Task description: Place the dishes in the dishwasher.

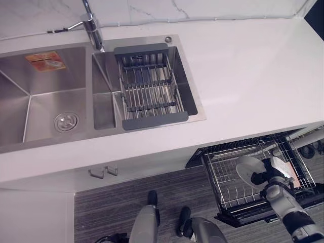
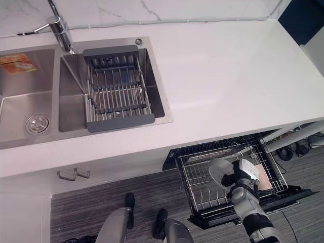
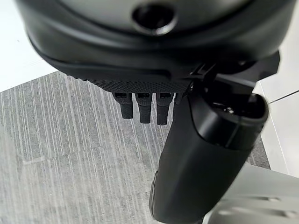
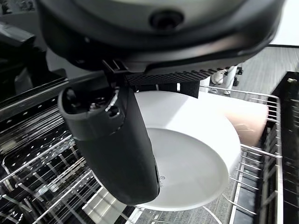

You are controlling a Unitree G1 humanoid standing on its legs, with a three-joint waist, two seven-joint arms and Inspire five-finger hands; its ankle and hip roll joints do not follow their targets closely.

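Over the pulled-out dishwasher rack (image 1: 223, 177), right hand (image 1: 268, 178) grips white plate (image 4: 196, 154); loading step, next lower it between tines. Left hand (image 3: 140, 105) idle, fingers relaxed.

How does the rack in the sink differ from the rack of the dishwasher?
The sink rack sits up in the right basin of the sink; the dishwasher rack is pulled out low, below the counter. The sink rack holds no dishes; over the dishwasher rack the right hand holds a white plate. The sink rack has dark end pieces; the dishwasher rack is bare wire. Both are metal grids.
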